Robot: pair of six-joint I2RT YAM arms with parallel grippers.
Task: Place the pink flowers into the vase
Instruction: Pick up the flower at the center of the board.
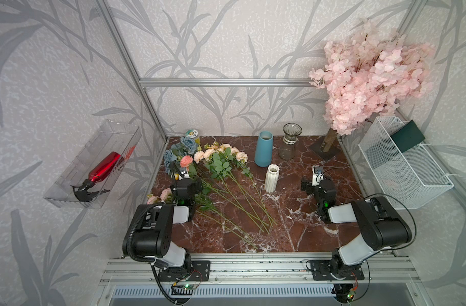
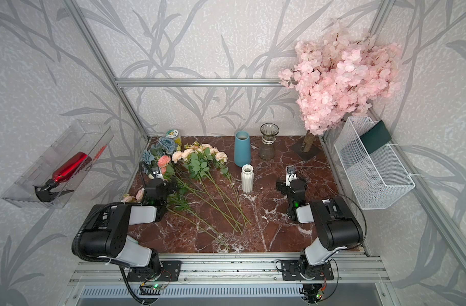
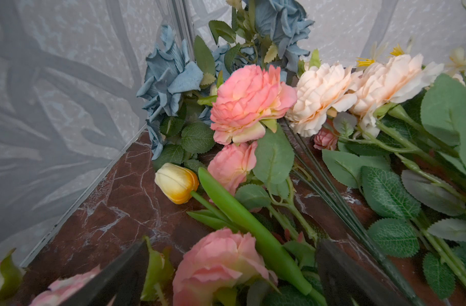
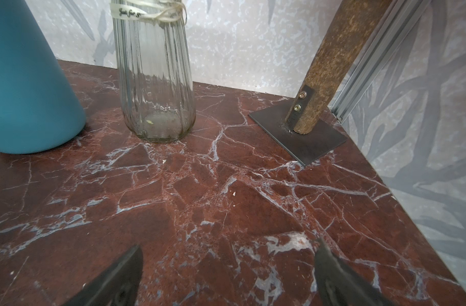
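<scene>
While pink flowers (image 1: 208, 154) lie loose on counter (image 1: 292, 225), none in white vase (image 1: 271, 178) (possibly the target) | left fingers (image 3: 126, 267) spread over blooms, right fingers (image 4: 126, 270) spread, empty | risk: tangled stems drag blue flowers (image 3: 168, 79) or tulip (image 3: 176, 182) along

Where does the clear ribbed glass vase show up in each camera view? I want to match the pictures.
In a top view: glass vase stands at the back, right of the blue vase.
In a top view: glass vase, again right of the blue vase.
Left wrist: not in it.
Right wrist: glass vase, between blue vase and wooden trunk.
Shared landmark: the blue vase.
</scene>
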